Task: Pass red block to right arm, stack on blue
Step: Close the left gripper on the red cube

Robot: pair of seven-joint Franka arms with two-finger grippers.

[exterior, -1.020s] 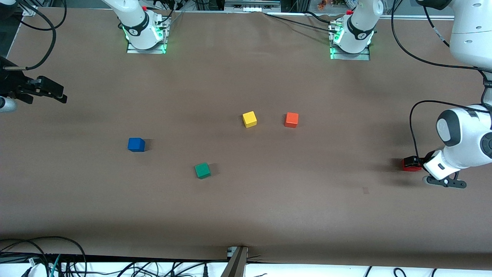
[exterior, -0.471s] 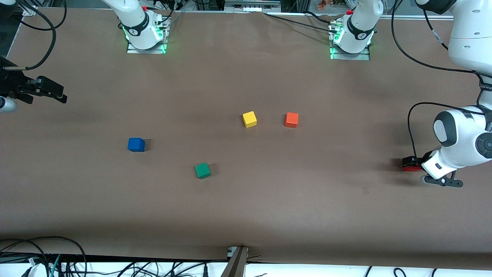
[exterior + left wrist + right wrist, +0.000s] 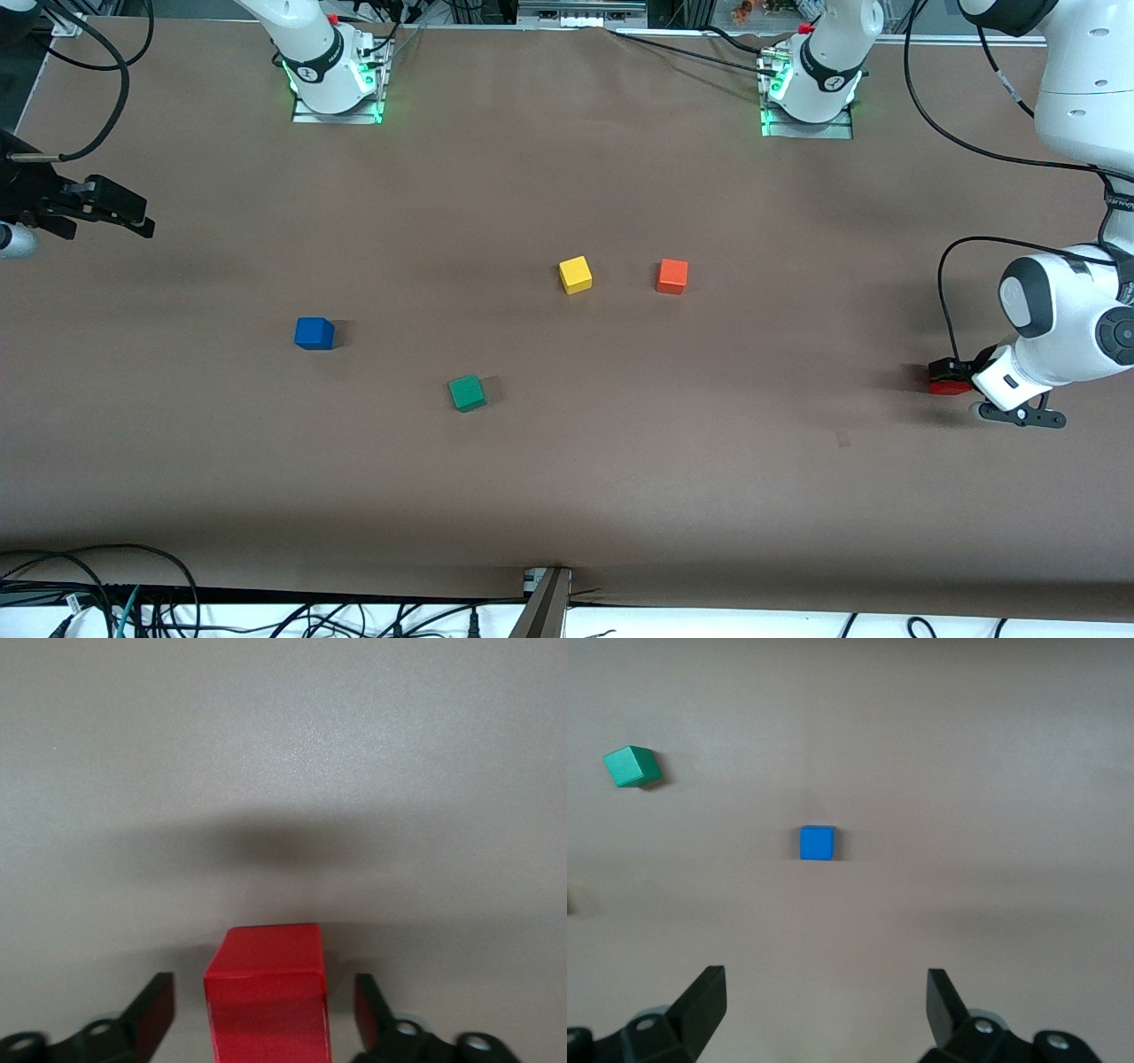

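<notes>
Red and matte, the small red cube [image 3: 946,381] sits on the brown table covering [image 3: 567,461] at the left arm's end of the table, squarely between the spread fingers of the left gripper [image 3: 264,1014]. In the left wrist view a gap shows on each side of the cube, so the jaws stand wide and have not closed on it. A cube has no long axis to favour; the coming squeeze only needs the flat side faces square to the pads, and they look close to that. The small plain blue cube [image 3: 314,333] lies well apart, toward the right arm's end, with the right gripper [image 3: 824,1014] waiting high over that end, fingers wide and holding nothing. Compared with a second ago, the left wrist has shifted slightly over the red cube; the cubes lie where they did.
</notes>
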